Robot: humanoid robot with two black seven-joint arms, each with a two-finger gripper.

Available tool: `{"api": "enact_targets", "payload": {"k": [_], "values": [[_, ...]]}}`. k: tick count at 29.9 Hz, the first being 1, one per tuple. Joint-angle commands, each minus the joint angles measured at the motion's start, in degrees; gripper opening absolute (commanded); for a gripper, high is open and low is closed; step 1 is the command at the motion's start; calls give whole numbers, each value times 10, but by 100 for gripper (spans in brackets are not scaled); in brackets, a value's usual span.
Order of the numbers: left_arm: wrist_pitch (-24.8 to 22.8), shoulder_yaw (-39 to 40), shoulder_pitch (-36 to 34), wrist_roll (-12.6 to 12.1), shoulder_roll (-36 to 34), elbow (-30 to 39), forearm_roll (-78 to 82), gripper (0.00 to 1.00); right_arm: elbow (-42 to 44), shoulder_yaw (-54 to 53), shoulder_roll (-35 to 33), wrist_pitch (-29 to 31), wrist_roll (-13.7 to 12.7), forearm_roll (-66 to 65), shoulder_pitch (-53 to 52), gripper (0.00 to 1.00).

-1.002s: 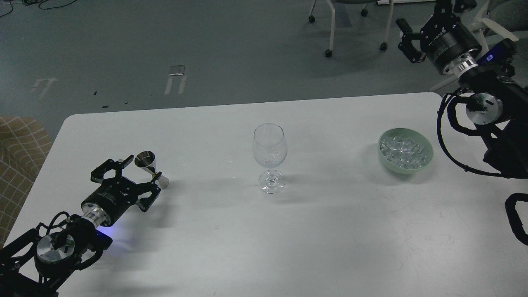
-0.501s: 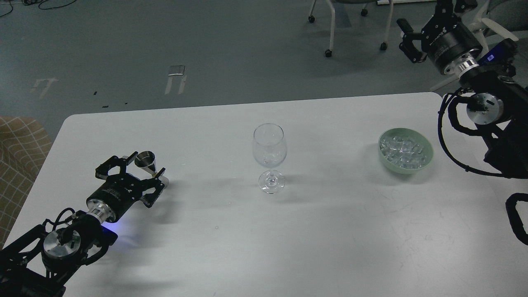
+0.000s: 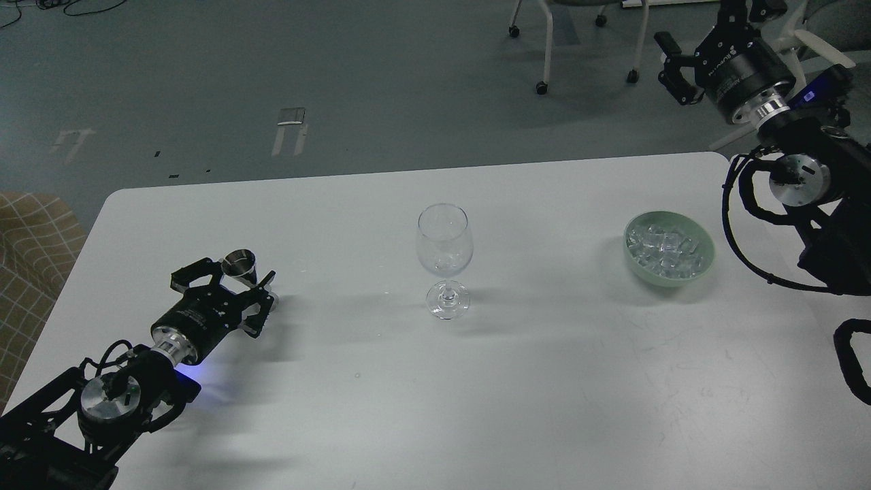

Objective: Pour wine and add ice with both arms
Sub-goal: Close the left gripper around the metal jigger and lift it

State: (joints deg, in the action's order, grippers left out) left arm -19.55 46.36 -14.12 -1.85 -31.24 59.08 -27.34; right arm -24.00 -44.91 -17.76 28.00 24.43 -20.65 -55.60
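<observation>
Broadly, a white tabletop (image 3: 531, 381) with rounded far corners fills the lower part of the view, lightly scuffed towards 4 o'clock. Beyond it lies a grey-green floor (image 3: 381, 75) with pale tape marks, and chair legs on castors (image 3: 544, 61) stand at 12 to 1 o'clock. A tan checked cushion (image 3: 30, 272) shows at 9 o'clock.

Near the centre stands an upright wine glass (image 3: 444, 258); it looks clear, and whether any liquid sits in it cannot be told. At 3 o'clock from the glass, well apart, sits a pale green bowl (image 3: 670, 274) heaped with ice (image 3: 663, 246), small glassy colourless cubes piled together.

At 8 o'clock the left gripper (image 3: 231, 278) reaches low over the tabletop, its fingers spread apart on either side of a small steel measuring cup (image 3: 241, 267), which stands upright between them; whether they press on it cannot be told. No wine is visible in the cup from here.

At 1 o'clock the right gripper (image 3: 670, 64) hangs high beyond the tabletop's far edge, its fingers parted and holding nothing.
</observation>
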Motion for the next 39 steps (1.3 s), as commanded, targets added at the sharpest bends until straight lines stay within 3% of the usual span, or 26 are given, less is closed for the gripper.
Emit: {"api": "enact_targets", "payload": {"k": [1, 23, 39], "values": [[-2, 0, 0, 0, 12, -7, 0, 52, 0, 0, 0, 0, 0, 0, 0, 100], [-2, 1, -4, 2, 15, -9, 0, 37, -1, 0, 2, 0, 0, 0, 1, 100], [-29, 1, -10, 4, 30, -30, 0, 12, -1, 2, 4, 0, 0, 0, 0, 100]]}}
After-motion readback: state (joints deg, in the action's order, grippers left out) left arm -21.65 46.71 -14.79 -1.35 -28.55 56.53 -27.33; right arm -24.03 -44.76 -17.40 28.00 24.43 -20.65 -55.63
